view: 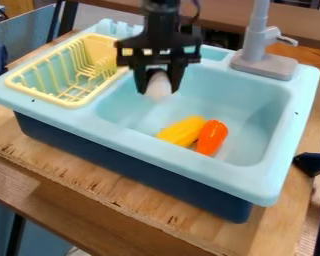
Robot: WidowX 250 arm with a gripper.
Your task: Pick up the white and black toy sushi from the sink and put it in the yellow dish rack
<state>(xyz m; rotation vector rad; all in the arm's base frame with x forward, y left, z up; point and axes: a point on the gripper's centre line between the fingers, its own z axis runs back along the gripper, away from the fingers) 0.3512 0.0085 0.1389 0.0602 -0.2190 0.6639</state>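
The black gripper point(158, 90) hangs over the back left part of the light blue sink basin point(249, 110), shut on a whitish rounded object point(158, 85) held between its two fingers. Below and to the right of it, a yellow elongated toy point(182, 131) lies on the basin floor. An orange pepper-like toy point(212, 137) lies right beside the yellow one, touching it.
A yellow dish rack point(70, 104) sits at the sink's left side. The grey faucet point(263, 62) stands at the back right rim. Under the sink is a wooden board point(122, 192). A dark blue object point(313, 164) shows at the right edge.
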